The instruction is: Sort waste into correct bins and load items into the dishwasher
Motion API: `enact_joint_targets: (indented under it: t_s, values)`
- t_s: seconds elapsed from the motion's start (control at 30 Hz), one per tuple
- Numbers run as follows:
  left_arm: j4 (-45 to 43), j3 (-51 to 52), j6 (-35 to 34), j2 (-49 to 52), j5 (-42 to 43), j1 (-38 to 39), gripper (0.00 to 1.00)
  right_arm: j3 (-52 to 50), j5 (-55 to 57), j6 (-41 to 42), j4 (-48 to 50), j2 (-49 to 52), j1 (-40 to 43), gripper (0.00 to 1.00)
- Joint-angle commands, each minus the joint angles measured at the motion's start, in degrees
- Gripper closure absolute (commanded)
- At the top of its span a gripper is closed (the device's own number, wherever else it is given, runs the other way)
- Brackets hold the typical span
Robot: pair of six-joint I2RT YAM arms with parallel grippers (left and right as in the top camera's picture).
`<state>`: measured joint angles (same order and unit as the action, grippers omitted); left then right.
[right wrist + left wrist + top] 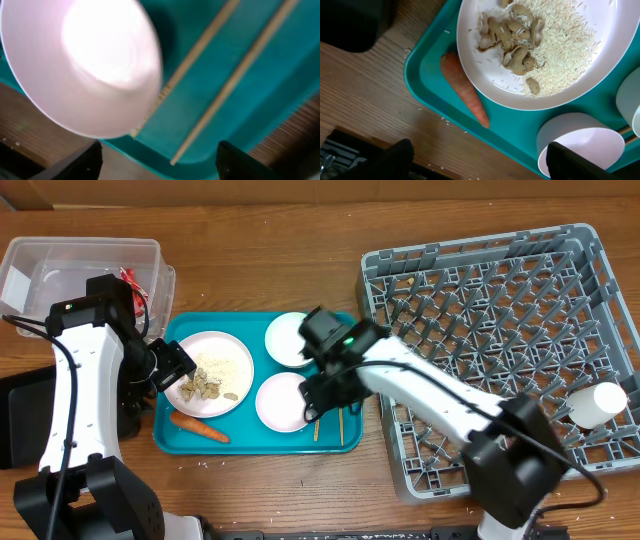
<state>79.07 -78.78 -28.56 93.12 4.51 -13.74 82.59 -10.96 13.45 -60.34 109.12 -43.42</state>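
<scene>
Wooden chopsticks (231,82) lie on the teal tray (280,65) directly between your right gripper's (159,155) wide-spread, empty fingers, white bowl (85,65) just beside one finger; step judged chopstick pickup, so next you lower, close squarely, clear of the bowl.

1. Teal serving tray (270,442) sits flat on the table, left of middle. Both wrist views catch its rounded corners (430,70) (300,75).
2. The table (260,270) is brown wood grain, pretty scuffed-looking up close (370,100).
3. Plain brown wall (300,190) runs along the back.
</scene>
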Motion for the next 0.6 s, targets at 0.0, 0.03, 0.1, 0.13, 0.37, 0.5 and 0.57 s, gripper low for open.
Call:
enact_joint_targets:
  t_s: [0.0, 0.03, 0.1, 0.13, 0.37, 0.5, 0.57]
  values:
    - [-0.02, -0.33, 0.31, -1.20, 1.01, -0.09, 0.13, 0.31, 1.77, 4.46, 2.29, 2.47, -1.64, 0.30]
    - [-0.04, -0.33, 0.37, -1.20, 1.03, -0.09, 0.13, 0.31, 2.23, 5.33, 3.02, 3.06, -1.86, 0.35]
    - [-0.02, -0.33, 0.57, -1.18, 1.03, -0.09, 0.13, 0.31, 3.80, 7.06, 4.28, 3.98, -1.90, 0.42]
    - [-0.02, -0.33, 0.79, -1.20, 1.03, -0.09, 0.13, 0.31, 4.85, 7.91, 4.87, 4.33, -1.90, 0.45]
    - [0.17, -0.33, 1.18, -1.20, 1.05, -0.09, 0.13, 0.31, 8.57, 10.62, 6.64, 6.03, -1.90, 0.82]
    - [0.15, -0.33, 1.29, -1.20, 1.03, -0.09, 0.13, 0.96, 8.52, 10.60, 6.80, 5.97, -1.88, 0.96]
    - [0.13, -0.33, 1.36, -1.20, 0.85, -0.09, 0.13, 2.34, 8.57, 10.32, 5.55, 5.25, -1.64, 0.96]
